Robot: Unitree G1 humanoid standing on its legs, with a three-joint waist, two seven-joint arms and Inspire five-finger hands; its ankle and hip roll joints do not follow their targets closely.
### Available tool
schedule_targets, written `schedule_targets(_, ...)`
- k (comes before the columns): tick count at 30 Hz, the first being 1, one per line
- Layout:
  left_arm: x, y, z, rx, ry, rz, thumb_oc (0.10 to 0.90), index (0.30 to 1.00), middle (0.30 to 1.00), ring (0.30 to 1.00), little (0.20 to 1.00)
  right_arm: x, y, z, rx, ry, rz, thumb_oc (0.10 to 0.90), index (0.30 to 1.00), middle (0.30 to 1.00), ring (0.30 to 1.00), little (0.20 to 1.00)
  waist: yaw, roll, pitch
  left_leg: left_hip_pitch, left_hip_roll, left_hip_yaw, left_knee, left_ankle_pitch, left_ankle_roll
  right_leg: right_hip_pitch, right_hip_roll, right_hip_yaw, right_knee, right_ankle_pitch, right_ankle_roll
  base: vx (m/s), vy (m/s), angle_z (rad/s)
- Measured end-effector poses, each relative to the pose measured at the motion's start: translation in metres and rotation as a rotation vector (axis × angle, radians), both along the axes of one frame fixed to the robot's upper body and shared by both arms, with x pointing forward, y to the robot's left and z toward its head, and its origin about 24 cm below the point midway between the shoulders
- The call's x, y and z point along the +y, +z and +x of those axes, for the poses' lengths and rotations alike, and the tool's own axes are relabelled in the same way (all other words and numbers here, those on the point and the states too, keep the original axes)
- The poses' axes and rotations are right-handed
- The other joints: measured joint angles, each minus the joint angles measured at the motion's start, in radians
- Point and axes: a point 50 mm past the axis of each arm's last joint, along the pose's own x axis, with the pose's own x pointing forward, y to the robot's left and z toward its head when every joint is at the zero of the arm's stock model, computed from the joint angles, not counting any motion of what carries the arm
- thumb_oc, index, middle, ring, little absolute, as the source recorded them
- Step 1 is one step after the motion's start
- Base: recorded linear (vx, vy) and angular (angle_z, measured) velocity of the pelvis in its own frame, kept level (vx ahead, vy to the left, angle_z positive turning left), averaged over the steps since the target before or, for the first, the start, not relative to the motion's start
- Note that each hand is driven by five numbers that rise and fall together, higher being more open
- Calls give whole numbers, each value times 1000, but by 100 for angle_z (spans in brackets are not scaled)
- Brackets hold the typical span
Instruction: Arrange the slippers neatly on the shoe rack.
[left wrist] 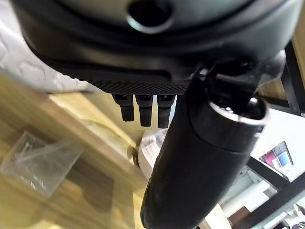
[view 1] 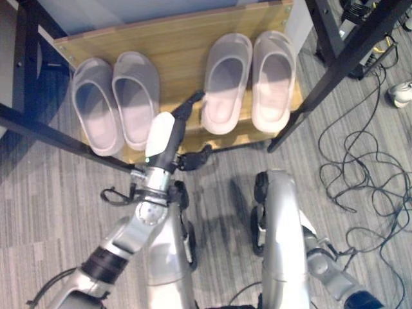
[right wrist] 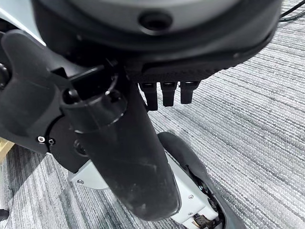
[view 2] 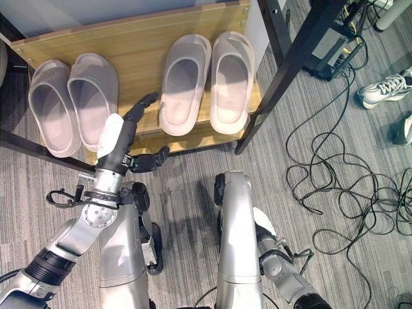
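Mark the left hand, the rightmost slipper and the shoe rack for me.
left hand [view 1: 168, 134]: left eye view, on the white back of the hand.
rightmost slipper [view 1: 273, 80]: left eye view, on its strap.
shoe rack [view 1: 177, 48]: left eye view, bare wooden board between the pairs.

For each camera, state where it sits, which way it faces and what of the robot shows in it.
Left eye view: on the head, looking down at four pale pink rubber slippers on the wooden shoe rack; left hand reaches in, open.
Right eye view: beside it, same scene, shifted.
Left wrist view: along the left hand toward the rack's wood.
Right wrist view: along the right hand toward grey carpet.
Shared: the eye views share slippers, rack and left hand.
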Motion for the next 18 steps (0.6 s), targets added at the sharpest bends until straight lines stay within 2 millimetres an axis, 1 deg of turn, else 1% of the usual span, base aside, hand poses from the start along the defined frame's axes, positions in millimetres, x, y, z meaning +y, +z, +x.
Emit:
schedule_targets(2,-4,-3,0,23,-24,-9,800,900,900,900,900,0,1,1,-4,1,0,800,900,900,900,900,-6,0,0,0,0,0,0,0,0,0,1,0,0,-1,1,0,0,0)
schedule_targets(5,-16,-5,-1,70,-89,-80,800,900,900,900,900,1,1,2,-4,2,-1,800,900,900,900,900,-7,0,0,-1,-1,0,0,0,0,0,1,1,-1,-1,2,0,0,0)
schedule_targets(7,-18,-5,-1,77,-105,-75,800,900,900,900,900,1,2,2,-4,2,-1,800,900,900,900,900,-9,0,0,-1,-1,0,0,0,0,0,1,1,-1,-1,2,0,0,0)
schedule_targets(12,-24,-4,-1,133,-161,-192,800,900,900,900,900,1,1,2,-1,0,-3,800,900,900,900,900,-7,-1,0,-1,-2,0,0,0,0,1,1,1,-1,-1,3,0,0,0)
schedule_targets(18,-30,-3,0,148,-193,-220,800,900,900,900,900,1,1,3,1,2,-5,800,900,900,900,900,-8,-6,0,-2,-3,1,0,0,1,2,0,2,-1,-3,5,0,0,0)
